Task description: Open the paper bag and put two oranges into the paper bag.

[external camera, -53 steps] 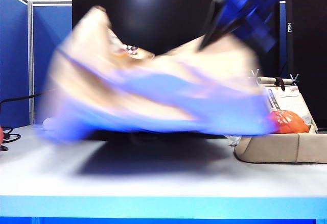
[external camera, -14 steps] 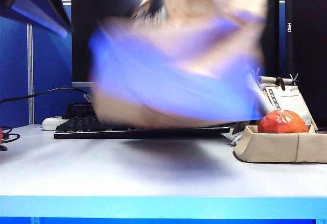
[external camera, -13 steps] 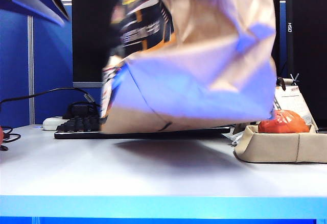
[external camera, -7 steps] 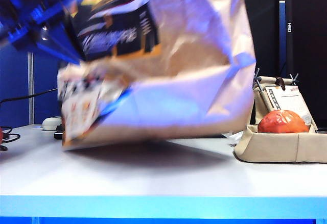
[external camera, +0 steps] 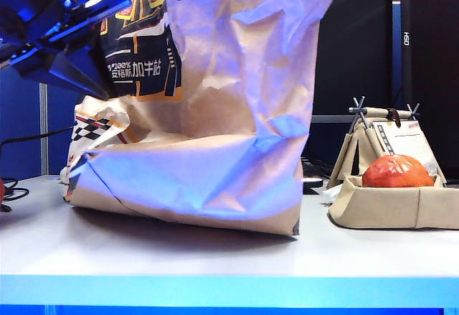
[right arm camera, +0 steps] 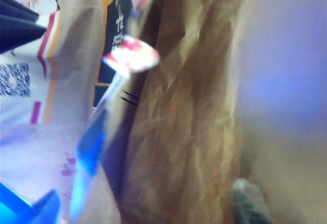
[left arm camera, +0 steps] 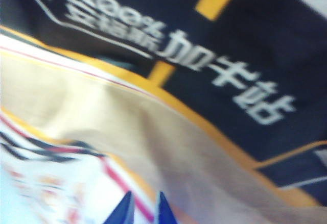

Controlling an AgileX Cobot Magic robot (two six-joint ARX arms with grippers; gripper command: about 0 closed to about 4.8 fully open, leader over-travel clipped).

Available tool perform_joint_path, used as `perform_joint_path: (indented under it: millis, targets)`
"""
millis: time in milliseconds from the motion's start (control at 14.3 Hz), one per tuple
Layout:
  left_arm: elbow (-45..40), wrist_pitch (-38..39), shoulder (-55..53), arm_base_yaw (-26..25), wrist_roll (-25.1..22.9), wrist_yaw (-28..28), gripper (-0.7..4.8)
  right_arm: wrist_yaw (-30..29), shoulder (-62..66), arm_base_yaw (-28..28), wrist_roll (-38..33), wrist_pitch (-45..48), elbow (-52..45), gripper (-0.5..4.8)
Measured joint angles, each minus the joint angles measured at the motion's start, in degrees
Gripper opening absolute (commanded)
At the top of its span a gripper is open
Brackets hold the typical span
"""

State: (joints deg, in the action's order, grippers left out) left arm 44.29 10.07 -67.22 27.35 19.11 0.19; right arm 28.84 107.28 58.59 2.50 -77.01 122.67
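The left gripper (left arm camera: pixel 144 208) shows in its wrist view as two blue fingertips (left arm camera: pixel 124 211) set close together, with only a slim gap between them; they point at the printed face of the paper bag (left arm camera: pixel 168 132), and the blur hides whether a fold of paper sits between them, so a grip cannot be told. In the exterior view this gripper (external camera: pixel 107 3) sits at about ten o'clock from the bag's middle, pressed against the bag's upper left edge beside the black panel of white characters.

The right gripper (right arm camera: pixel 15 27) appears in its wrist view only as a dark finger at one edge and a blue finger (right arm camera: pixel 36 211) at the far corner, well apart from each other, so the fingers stand wide with crinkled paper between them, not pinched. In the exterior view this gripper is above the frame, with only a dark tip showing at the top edge in front of the bag.

The paper bag (external camera: pixel 215 128) stands upright on the white table (external camera: pixel 215 257), its base resting on the surface left of centre and its top running out of frame at twelve o'clock. At three o'clock from the bag, apart from it, a beige fabric tray (external camera: pixel 394 207) holds one orange (external camera: pixel 396 171). A small card stand (external camera: pixel 387 132) rises just behind the tray
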Motion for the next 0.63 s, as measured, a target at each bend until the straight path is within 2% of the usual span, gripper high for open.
perform_joint_path:
  millis: [70,140,350,629]
  targets:
    - [0.00,0.24,-0.11,0.00,-0.28,-0.59,0.66,0.35,-0.35,0.50,-0.74,-0.07,0.11,4.10]
    - [-0.09,1.38,-0.20,0.00,-1.16,-2.16,0.66,0.79,-0.92,1.75,-1.66,-0.79,3.98,4.10]
    - [-0.17,3.37,0.63,0.00,-1.53,-2.34,0.68,1.16,-1.70,2.38,-1.70,-1.51,14.84,4.10]
    - [-0.20,5.66,11.30,0.00,-1.64,-3.78,0.79,6.23,-5.11,2.10,-2.19,-2.56,21.81,4.10]
